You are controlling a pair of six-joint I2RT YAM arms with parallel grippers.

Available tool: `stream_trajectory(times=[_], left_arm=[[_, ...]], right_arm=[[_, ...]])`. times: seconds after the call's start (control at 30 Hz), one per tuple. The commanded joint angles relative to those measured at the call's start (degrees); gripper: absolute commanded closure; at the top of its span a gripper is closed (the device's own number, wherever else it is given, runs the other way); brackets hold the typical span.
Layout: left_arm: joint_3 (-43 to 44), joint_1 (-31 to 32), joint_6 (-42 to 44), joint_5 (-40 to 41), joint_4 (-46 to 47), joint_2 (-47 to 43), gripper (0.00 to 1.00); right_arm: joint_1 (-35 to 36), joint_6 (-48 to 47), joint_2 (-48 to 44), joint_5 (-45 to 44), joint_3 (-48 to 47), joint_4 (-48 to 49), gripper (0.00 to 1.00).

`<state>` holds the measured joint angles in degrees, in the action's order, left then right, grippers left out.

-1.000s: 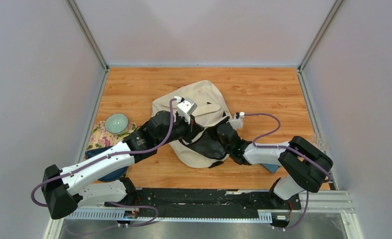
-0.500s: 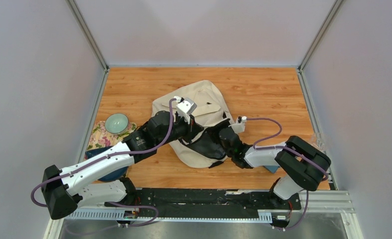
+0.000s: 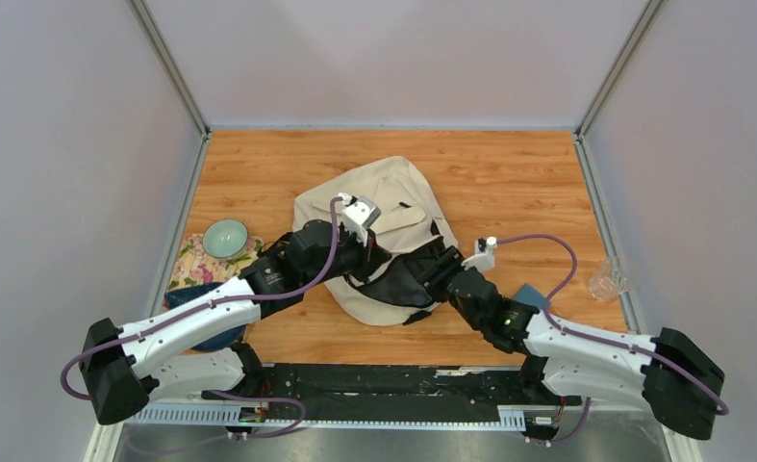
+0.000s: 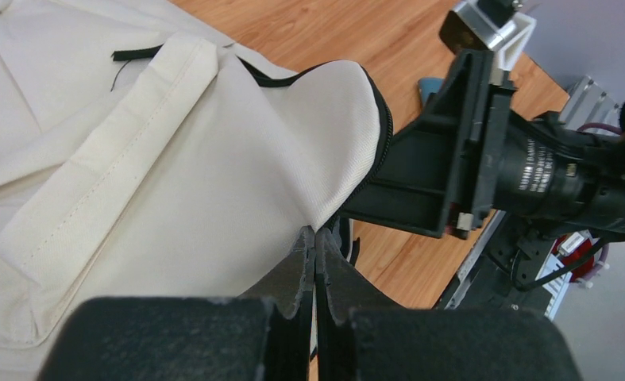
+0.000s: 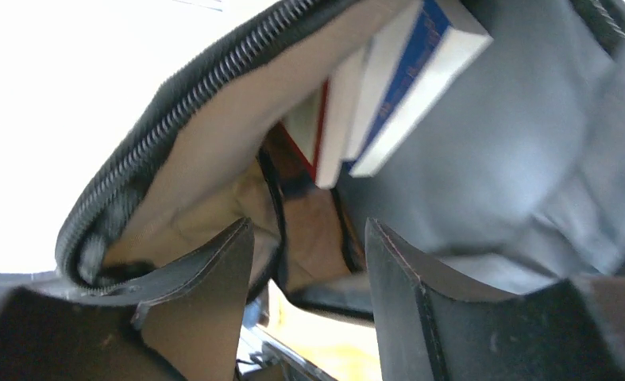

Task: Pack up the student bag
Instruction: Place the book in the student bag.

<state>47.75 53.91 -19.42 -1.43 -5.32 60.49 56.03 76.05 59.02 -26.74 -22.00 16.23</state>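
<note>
Left gripper (image 4: 315,238) tight on zipper edge of cream student bag (image 4: 174,159)

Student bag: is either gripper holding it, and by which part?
The left gripper pinches the student bag by the cream flap's edge beside the zipper. The right gripper stands open at its mouth, holding nothing.

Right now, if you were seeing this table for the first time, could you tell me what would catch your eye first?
The cream student bag lies mid-table with both arms at its mouth: the left gripper is pinched shut on the lip of the opening. The right gripper stands open at that mouth, where books show inside. A pale green bowl sits at the left edge.
</note>
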Motion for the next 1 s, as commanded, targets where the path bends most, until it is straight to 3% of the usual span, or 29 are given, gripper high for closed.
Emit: stream_trajectory(times=[0.0,0.13,0.33,0.63,0.97], left_arm=[[-0.6,0.3,-1.4,-0.7,1.3,-1.2,1.0],[-1.0,0.4,-2.2,-1.1,1.0,-1.2,1.0],[-1.2,0.3,-1.9,-0.7,0.6,-1.3,1.0],[-1.6,0.3,-3.3,-2.3,1.3,-0.3,1.0],[-1.4,0.3,-3.3,-2.6,1.5,0.7,1.0]], right_arm=[[1.8,0.9,-8.6,-3.1,2.8,-16.3,0.43],[2.5,0.9,-16.4,-6.0,2.8,-30.3,0.42],[2.5,1.3,-26.8,-7.9,4.6,-40.7,0.43],[2.5,1.6,-29.2,-5.2,7.0,-39.4,0.45],[2.5,0.7,-17.1,-3.8,5.6,-31.4,0.5]])
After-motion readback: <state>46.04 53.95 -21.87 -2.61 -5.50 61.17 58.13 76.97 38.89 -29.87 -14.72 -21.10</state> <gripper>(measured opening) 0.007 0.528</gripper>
